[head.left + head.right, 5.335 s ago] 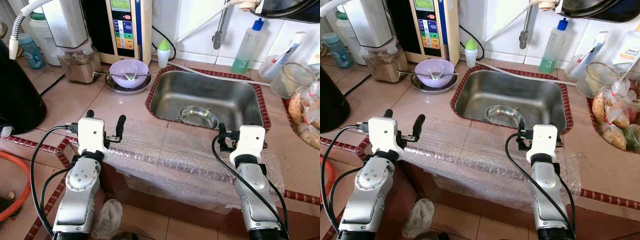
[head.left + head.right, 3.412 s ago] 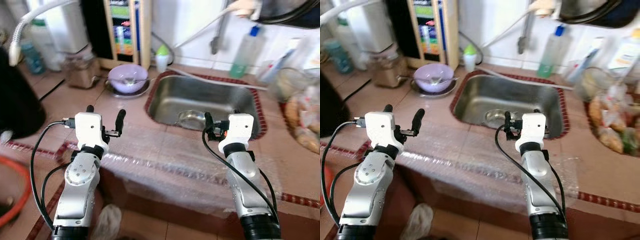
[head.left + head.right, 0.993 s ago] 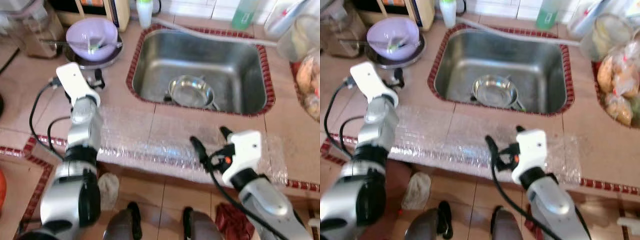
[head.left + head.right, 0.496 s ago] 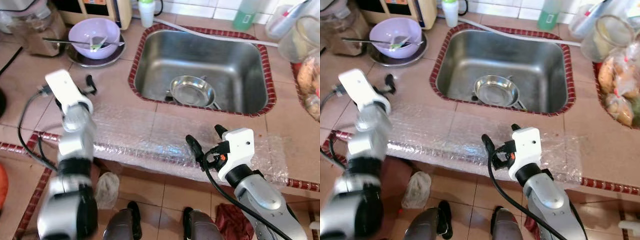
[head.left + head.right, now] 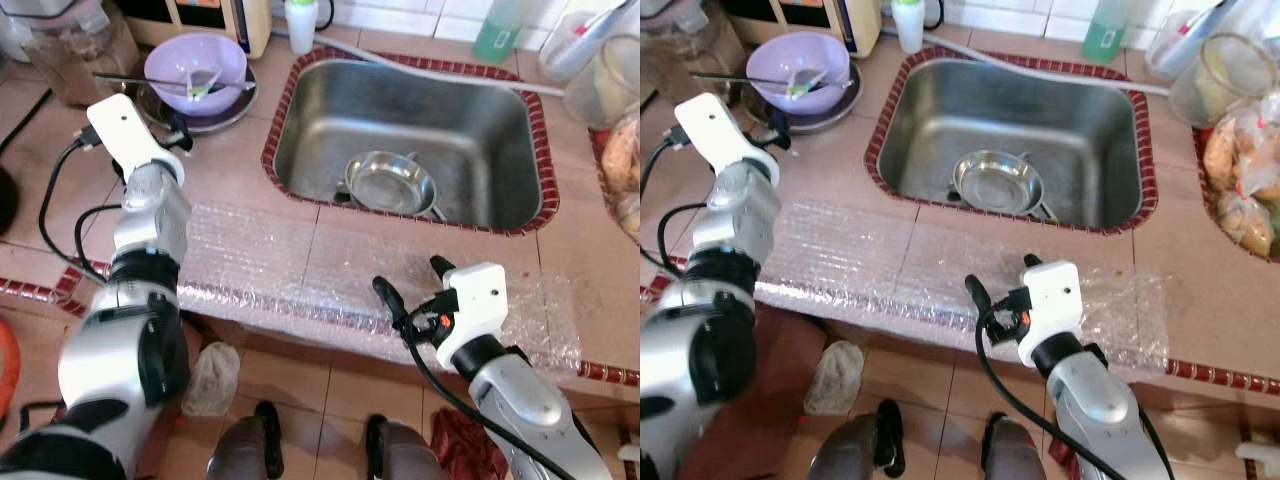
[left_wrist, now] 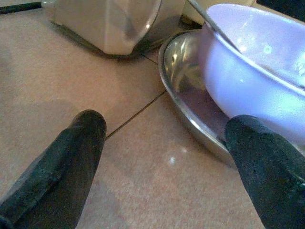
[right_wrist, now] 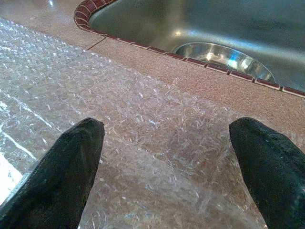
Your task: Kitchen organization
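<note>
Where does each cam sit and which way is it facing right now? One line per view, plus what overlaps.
Left eye and right eye views: head stereo pair, looking down at the counter; both silver arms show, left gripper beside the purple bowl, right gripper over the bubble wrap.
Left wrist view: along its open fingers at the bowl on its steel plate.
Right wrist view: along its open fingers across the wrap toward the sink.
Shared: the steel dish in the sink shows in head and right wrist views.

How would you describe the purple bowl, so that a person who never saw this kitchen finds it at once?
Start at the steel sink set in the tiled counter, then look to its left. The purple bowl sits there on a round metal plate, close to the left gripper. It is the only purple dish, with a utensil across it.
</note>
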Motion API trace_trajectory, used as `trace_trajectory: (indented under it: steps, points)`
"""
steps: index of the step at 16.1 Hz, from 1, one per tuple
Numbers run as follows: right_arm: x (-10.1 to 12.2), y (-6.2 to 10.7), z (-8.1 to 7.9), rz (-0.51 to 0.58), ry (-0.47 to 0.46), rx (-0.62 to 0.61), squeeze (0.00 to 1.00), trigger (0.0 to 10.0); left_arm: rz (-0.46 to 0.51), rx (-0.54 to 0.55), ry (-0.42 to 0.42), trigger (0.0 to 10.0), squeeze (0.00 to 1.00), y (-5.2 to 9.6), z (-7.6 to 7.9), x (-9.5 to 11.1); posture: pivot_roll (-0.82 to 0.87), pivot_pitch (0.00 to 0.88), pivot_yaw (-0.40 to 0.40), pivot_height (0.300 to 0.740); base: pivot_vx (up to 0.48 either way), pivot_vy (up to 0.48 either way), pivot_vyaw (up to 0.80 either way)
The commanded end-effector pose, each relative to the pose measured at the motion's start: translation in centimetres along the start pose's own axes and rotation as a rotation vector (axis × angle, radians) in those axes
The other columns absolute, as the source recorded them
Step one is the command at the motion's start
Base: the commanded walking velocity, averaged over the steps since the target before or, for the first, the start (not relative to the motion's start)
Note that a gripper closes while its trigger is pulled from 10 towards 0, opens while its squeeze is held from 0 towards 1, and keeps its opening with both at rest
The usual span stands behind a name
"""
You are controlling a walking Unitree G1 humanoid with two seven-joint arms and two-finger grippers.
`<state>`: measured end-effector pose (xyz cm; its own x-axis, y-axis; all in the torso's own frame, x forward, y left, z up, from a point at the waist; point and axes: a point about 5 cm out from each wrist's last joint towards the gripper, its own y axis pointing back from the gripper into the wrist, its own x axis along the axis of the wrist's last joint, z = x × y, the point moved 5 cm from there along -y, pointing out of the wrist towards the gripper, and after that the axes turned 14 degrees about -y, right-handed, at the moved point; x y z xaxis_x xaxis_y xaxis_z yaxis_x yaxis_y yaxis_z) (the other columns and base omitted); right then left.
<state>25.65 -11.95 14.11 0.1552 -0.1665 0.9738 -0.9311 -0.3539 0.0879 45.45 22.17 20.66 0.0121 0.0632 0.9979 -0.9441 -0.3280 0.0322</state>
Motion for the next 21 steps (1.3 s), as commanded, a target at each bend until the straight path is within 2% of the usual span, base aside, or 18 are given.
trace_trajectory:
  steps: [1,5,8,11,14,16,21]
  points:
    - [0.1,0.3,-0.1,0.007,0.004,-0.003,0.00,10.0,-0.042,-0.010,0.012,10.0,0.00,-0.1,0.1,-0.7,-0.20,0.251,0.026,0.740,0.000,0.000,0.00]
    - [-0.1,0.4,-0.2,0.005,0.001,-0.006,0.00,10.0,-0.062,-0.042,0.034,10.0,0.00,-0.4,1.0,-0.3,-0.20,0.256,0.032,0.740,0.000,0.000,0.00]
    - [-0.2,0.5,-0.3,0.002,-0.002,-0.004,0.00,10.0,-0.125,-0.075,0.067,10.0,0.00,-0.3,2.0,-1.2,-0.21,0.256,0.034,0.740,0.000,0.000,0.00]
    - [-0.3,0.5,-0.3,0.002,0.000,-0.008,0.00,10.0,-0.189,-0.108,0.037,10.0,0.00,-0.1,2.6,-2.1,-0.21,0.246,0.043,0.740,0.000,0.000,0.00]
    - [-0.3,0.3,-0.3,0.009,-0.003,-0.008,0.00,10.0,-0.209,-0.122,0.010,10.0,0.00,0.0,2.9,-2.3,-0.20,0.241,0.049,0.740,0.000,0.000,0.00]
    - [0.8,-0.8,-0.7,0.056,-0.023,0.013,0.00,10.0,-0.229,-0.131,-0.006,10.0,0.00,0.0,2.9,-2.5,-0.18,0.224,0.055,0.740,0.000,0.000,0.00]
    - [2.4,-2.1,-1.6,0.104,-0.039,0.062,0.00,10.0,-0.244,-0.144,-0.042,10.0,0.00,0.0,2.6,-2.4,-0.15,0.213,0.054,0.740,0.000,0.000,0.00]
